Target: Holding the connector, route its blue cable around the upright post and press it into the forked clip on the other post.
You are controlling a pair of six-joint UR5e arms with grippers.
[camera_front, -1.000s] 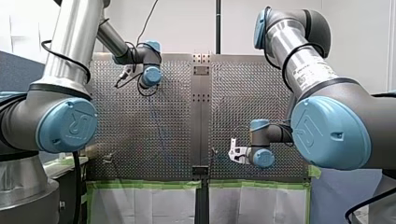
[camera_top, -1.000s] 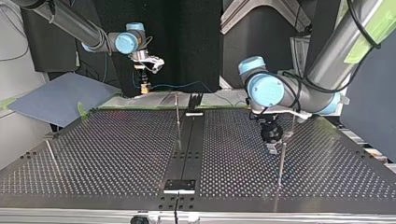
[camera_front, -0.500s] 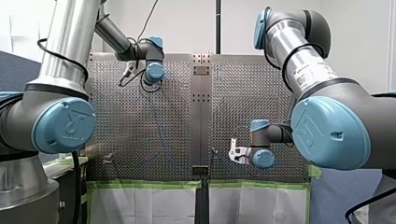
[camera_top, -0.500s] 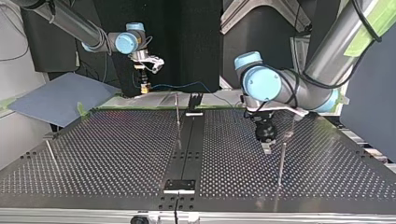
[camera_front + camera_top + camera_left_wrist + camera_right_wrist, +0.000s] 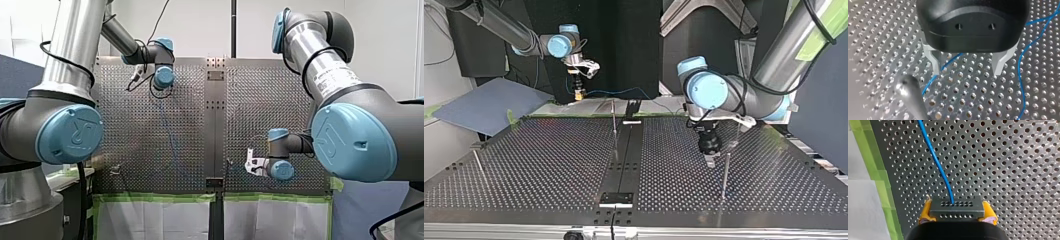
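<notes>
Right wrist view: right end effector (image 5: 957, 213) clamps the dark perforated connector block (image 5: 958, 207), thin blue cable (image 5: 935, 160) leading ahead. Over there, left end effector (image 5: 967, 67) gapes beside the steel post (image 5: 911, 97). Sweep wide, keep tension.

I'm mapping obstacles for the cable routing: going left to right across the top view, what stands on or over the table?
Thin rod → my right gripper holding the connector → middle upright post → my left gripper, open → right-hand post.
</notes>
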